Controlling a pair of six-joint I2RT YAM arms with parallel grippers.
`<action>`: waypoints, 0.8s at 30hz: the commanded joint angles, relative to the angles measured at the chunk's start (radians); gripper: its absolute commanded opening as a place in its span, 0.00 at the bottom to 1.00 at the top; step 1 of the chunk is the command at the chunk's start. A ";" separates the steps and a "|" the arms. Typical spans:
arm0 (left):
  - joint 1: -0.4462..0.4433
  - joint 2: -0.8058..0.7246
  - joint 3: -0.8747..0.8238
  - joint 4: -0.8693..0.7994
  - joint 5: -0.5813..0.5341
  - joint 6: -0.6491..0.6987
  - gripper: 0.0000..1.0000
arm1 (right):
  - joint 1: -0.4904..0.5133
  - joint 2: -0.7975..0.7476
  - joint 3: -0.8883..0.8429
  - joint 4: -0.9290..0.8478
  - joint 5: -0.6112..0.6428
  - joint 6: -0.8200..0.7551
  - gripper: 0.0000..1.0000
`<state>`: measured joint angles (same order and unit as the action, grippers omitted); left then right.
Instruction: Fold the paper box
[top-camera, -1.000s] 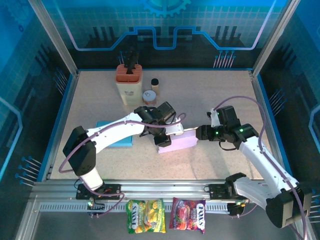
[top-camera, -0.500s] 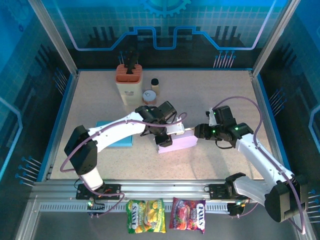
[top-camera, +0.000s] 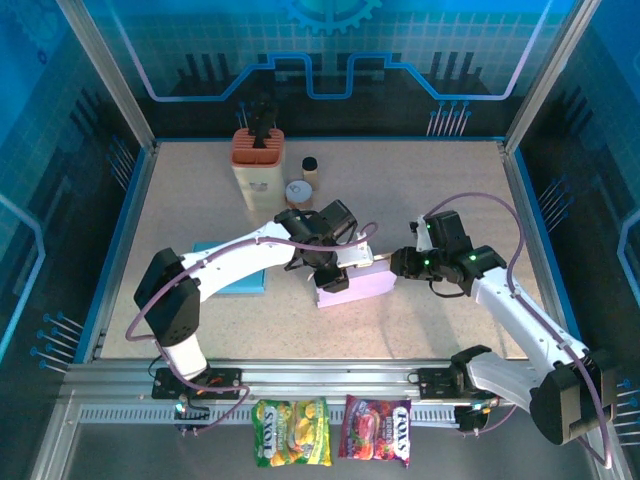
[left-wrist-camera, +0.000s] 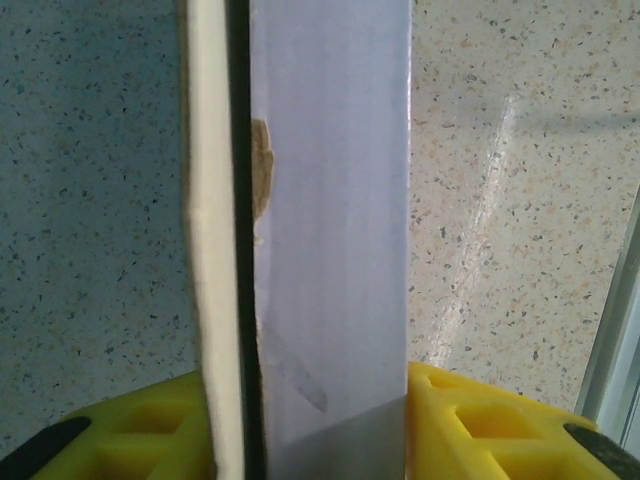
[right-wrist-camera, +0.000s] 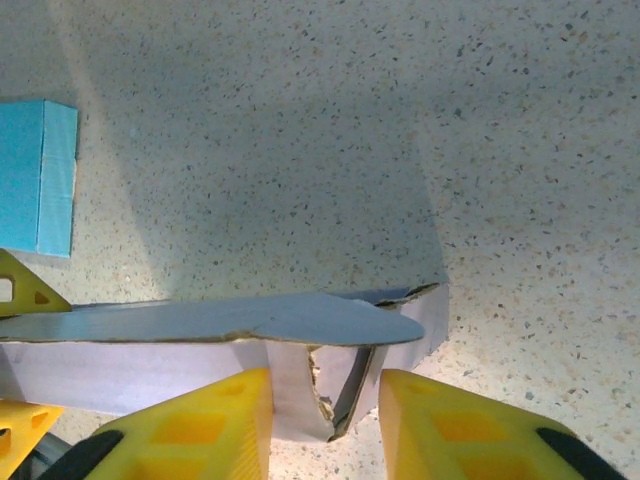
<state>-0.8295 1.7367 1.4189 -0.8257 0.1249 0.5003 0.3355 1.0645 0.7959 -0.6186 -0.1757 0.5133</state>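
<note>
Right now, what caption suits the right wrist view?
Right gripper straddling an end flap of the lilac paper box, blue box beyond on the speckled table.

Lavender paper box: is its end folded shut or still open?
Still open: on the lavender paper box the rounded top flap sticks out unfolded in the right wrist view, with a dark hollow showing beneath it.

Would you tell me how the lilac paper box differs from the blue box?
The lilac paper box is clamped in the left gripper; the blue box lies unheld. The lilac paper box has a loose flap; the blue box looks flat and closed. Both are plain, unprinted.
</note>
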 joint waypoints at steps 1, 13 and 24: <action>-0.007 0.008 0.023 0.000 0.035 0.000 0.42 | 0.005 0.009 0.015 -0.084 -0.011 -0.010 0.28; -0.007 0.006 0.018 0.003 0.030 0.001 0.41 | -0.006 0.039 0.013 -0.100 -0.074 -0.002 0.06; -0.007 -0.005 0.004 0.010 0.033 0.002 0.37 | -0.099 -0.035 0.157 -0.189 -0.094 -0.078 0.35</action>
<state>-0.8314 1.7367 1.4185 -0.8249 0.1284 0.4995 0.2813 1.0573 0.8997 -0.7563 -0.2466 0.4770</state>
